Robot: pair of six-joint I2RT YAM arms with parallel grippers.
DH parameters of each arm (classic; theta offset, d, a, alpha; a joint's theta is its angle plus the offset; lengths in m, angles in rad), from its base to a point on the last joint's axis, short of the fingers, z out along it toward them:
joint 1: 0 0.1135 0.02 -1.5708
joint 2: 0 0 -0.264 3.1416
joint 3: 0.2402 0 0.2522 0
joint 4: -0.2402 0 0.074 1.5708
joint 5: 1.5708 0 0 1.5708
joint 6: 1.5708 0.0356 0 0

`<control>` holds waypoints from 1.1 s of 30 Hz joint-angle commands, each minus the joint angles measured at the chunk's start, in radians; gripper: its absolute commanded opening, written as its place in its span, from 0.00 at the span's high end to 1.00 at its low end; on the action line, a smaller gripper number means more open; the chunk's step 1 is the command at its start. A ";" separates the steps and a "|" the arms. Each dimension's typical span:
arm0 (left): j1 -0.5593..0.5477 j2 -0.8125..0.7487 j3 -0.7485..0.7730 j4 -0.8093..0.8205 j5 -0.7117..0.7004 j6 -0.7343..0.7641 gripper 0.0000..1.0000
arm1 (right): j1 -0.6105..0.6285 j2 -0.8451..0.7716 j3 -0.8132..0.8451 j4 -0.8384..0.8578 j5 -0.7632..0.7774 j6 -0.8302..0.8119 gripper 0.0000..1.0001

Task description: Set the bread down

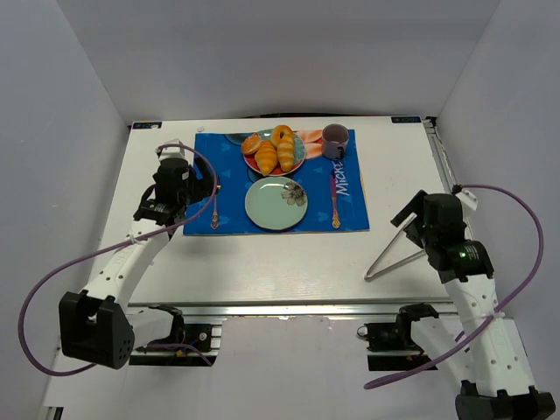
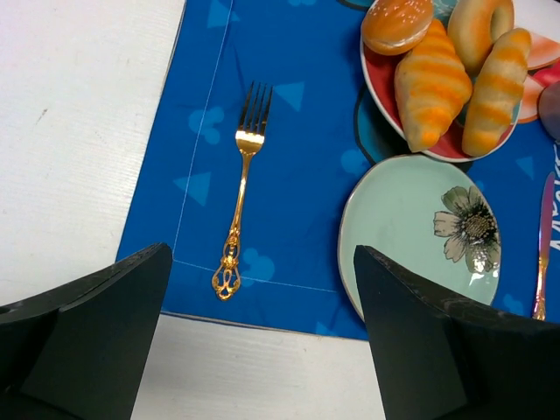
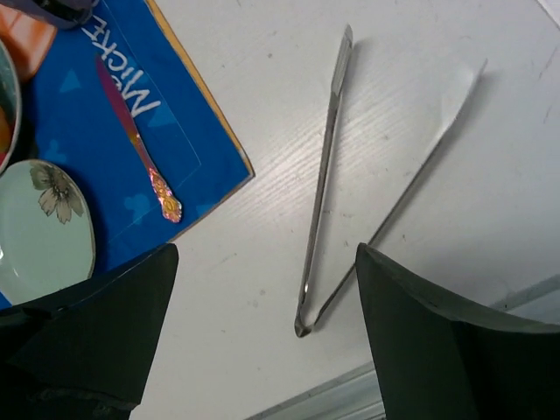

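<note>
Opening stage: nothing is grasped. The bread (image 2: pixel 430 83), 2 ridged rolls, is seen on the red plate (image 2: pixel 382 83) beside a doughnut (image 2: pixel 464 39), at 12 o'clock from the green plate (image 2: pixel 394 227). The left tool (image 2: pixel 261 255) is held spread over the fork (image 2: pixel 241 197), at 9 o'clock from the plates. The right tool (image 3: pixel 265 252), likewise spread, is poised above the tongs (image 3: pixel 322 184) on the desk (image 3: pixel 262 105). A reach to the tongs is judged next.

I read bright, diffuse light | faint soft shadow beside tongs (image 3: pixel 324 175) ahead of right claw (image 3: pixel 265 254) | its fingers (image 3: pixel 437 350) slightly soft (near field)
</note>
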 commanded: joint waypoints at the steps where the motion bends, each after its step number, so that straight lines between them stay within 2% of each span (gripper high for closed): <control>1: 0.004 0.008 0.067 -0.022 0.026 0.024 0.04 | 0.001 -0.032 -0.046 -0.102 0.018 0.057 0.11; 6: 0.004 0.032 0.076 -0.026 0.043 0.042 0.04 | 0.003 -0.070 -0.138 -0.122 -0.009 0.152 0.11; 11: 0.004 0.034 0.052 -0.012 0.062 0.036 0.04 | 0.003 0.034 -0.250 -0.052 -0.032 0.180 0.11; 14: 0.004 0.031 0.041 -0.004 0.069 0.022 0.04 | 0.001 0.104 -0.288 0.054 -0.051 0.177 0.11; 19: 0.004 0.034 0.036 0.003 0.092 -0.004 0.04 | 0.001 0.245 -0.285 0.190 -0.057 0.160 0.11; 24: 0.004 0.038 0.024 0.013 0.103 -0.013 0.04 | 0.003 0.361 -0.274 0.247 -0.049 0.145 0.11; 33: 0.004 0.041 0.027 -0.004 0.068 0.005 0.04 | 0.001 0.460 -0.290 0.309 -0.028 0.145 0.11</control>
